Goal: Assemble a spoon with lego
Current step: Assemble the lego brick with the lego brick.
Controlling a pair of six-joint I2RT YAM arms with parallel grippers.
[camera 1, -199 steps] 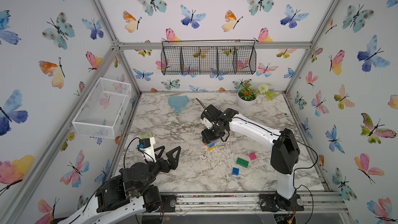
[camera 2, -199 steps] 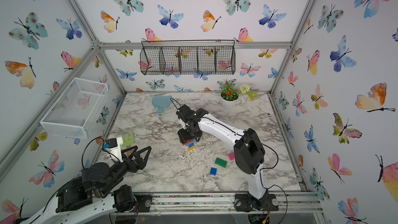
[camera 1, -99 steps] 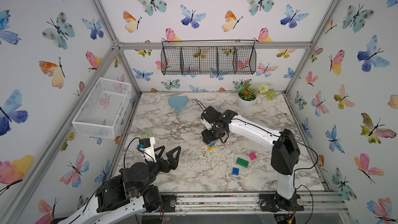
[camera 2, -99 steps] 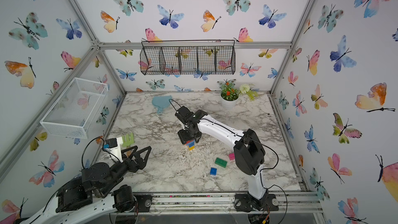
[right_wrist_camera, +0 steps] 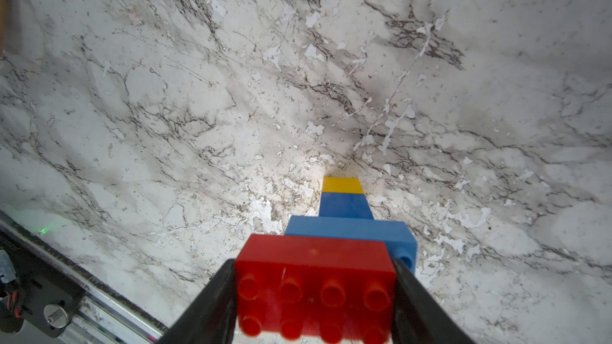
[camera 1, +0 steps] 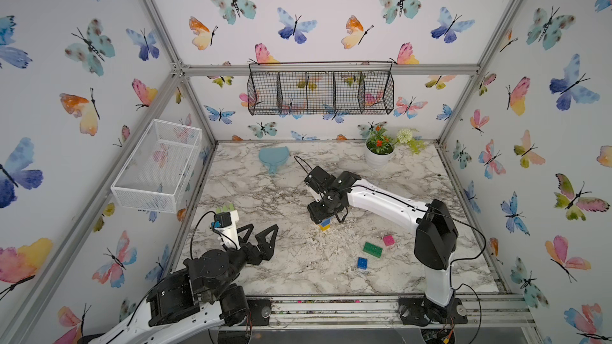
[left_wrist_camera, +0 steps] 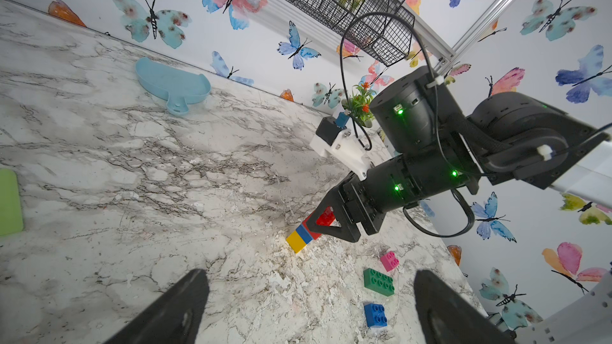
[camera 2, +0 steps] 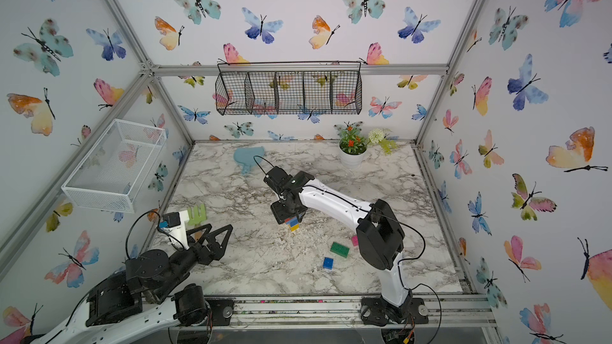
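We take the green brick (camera 1: 372,249) as reference. The right gripper (right_wrist_camera: 314,296) is clenched on the red brick (right_wrist_camera: 311,256), its jaws bearing on the brick's two short ends and the studs facing the wrist. This brick tops the unfinished spoon (camera 1: 325,225), which stands on the table (camera 1: 265,193) well apart from the green brick. Below the red brick we see a long light-blue brick, a short blue one and a yellow one. The yellow end appears to touch the marble, and the stack leans somewhat. We judge that this end-to-end hold leaves the stud face free for the next layer and lets the arm press the stack down to seat the joints. The pink brick (camera 1: 388,240) lies just beside the green brick and the blue brick (camera 1: 362,263) lies near it, both unattached. The left gripper (camera 1: 261,228) hangs released and empty, far from the green brick and clear of the work. Against the earlier frames, the right wrist has swung slightly further from the green brick while the stack's foot has hardly shifted. The loose bricks and the left arm are unchanged.
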